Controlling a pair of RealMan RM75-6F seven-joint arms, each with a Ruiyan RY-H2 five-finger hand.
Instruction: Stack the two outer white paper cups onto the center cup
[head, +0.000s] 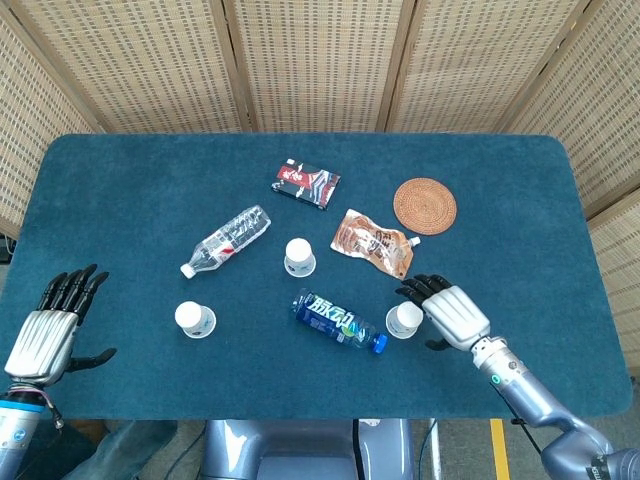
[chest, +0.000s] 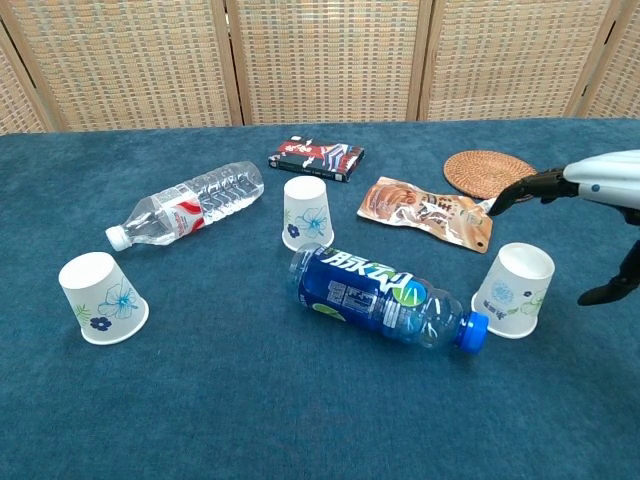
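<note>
Three white paper cups with flower prints stand upside down on the blue table. The center cup (head: 299, 257) (chest: 306, 213) is mid-table. The left outer cup (head: 194, 320) (chest: 101, 297) sits toward the front left. The right outer cup (head: 404, 320) (chest: 513, 289) stands front right. My right hand (head: 447, 311) (chest: 592, 200) hovers open just right of and above that cup, fingers spread and not closed on it. My left hand (head: 52, 324) rests open at the table's front left edge, well left of the left cup; the chest view does not show it.
A blue drink bottle (head: 339, 322) (chest: 385, 296) lies between center and right cups, its cap next to the right cup. A clear water bottle (head: 226, 240) (chest: 186, 212), a dark snack box (head: 306, 184), an orange pouch (head: 373, 243) (chest: 428, 211) and a woven coaster (head: 425, 204) lie farther back.
</note>
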